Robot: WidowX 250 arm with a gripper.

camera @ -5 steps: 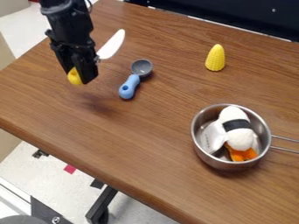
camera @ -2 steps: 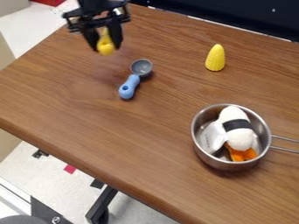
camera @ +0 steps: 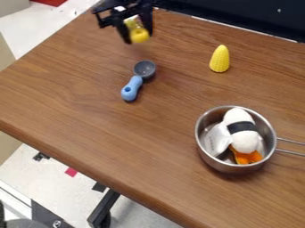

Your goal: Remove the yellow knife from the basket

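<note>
My gripper (camera: 138, 36) hangs above the table's back edge at the upper left, shut on the yellow handle of the knife (camera: 140, 35). The knife's blade is mostly hidden by the gripper. No basket can be made out; a steel pot (camera: 200, 147) stands at the lower right, well apart from the gripper, holding a white sushi piece with a black band (camera: 241, 127), an orange piece (camera: 246, 157) and a silvery-white item (camera: 216, 139).
A scoop with a blue handle (camera: 131, 88) lies on the wooden table (camera: 119, 147) below the gripper. A yellow corn cob (camera: 220, 59) stands towards the back right. The pot's handle points right, and the table's front edge runs diagonally along the lower left.
The gripper has moved right and towards the back with the yellow knife in it. Its blade, plainly visible at first, is now mostly hidden. The pot, scoop and corn have stayed put.
</note>
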